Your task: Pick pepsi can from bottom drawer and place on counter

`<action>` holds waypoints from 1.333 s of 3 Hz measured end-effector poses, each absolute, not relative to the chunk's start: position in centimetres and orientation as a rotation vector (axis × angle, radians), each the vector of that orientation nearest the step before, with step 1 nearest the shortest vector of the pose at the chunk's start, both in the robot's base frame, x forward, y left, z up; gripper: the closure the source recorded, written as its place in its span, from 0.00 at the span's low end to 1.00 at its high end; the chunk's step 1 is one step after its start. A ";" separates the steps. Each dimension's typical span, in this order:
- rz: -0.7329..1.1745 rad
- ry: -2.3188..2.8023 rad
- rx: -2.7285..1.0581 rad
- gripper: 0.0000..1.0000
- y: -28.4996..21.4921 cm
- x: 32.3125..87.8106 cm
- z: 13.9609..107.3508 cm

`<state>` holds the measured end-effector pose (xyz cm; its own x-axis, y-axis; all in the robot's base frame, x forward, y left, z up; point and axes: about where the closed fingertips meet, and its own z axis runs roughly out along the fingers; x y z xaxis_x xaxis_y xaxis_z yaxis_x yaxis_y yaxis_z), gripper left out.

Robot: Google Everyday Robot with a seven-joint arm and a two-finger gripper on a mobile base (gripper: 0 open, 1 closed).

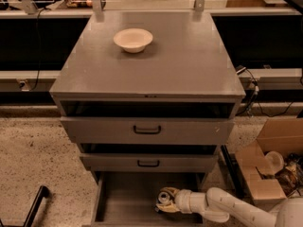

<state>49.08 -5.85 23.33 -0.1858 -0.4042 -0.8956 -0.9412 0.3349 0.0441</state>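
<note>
**Q.** Where does the pepsi can (164, 197) lie?

**A.** In the open bottom drawer (123, 200), right of its middle, at 6 o'clock in the view. Only its silver top shows plainly.

**Q.** And the gripper (166, 203)?

**A.** It reaches in from 4 o'clock. The can sits at its tip, on its 9 o'clock side, apparently touching. The pincer is clenched.

**Q.** How is the grasp best done?

**A.** Probably hold the can mid-body, draw it out from under the middle drawer (148, 163), then raise it to the counter (189, 65), apart from the bowl (133, 39).
</note>
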 end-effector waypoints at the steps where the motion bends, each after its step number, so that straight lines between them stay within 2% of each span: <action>1: 0.792 1.740 -1.240 1.00 -7.7 47.7 28.8; 3: 0.789 1.688 -1.369 1.00 -9.9 42.6 43.6; 4: 0.697 1.628 -1.400 1.00 -11.8 42.4 51.4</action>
<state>42.43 -11.85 51.36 -0.0057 -0.4918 -0.8707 -0.9696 0.2157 -0.1156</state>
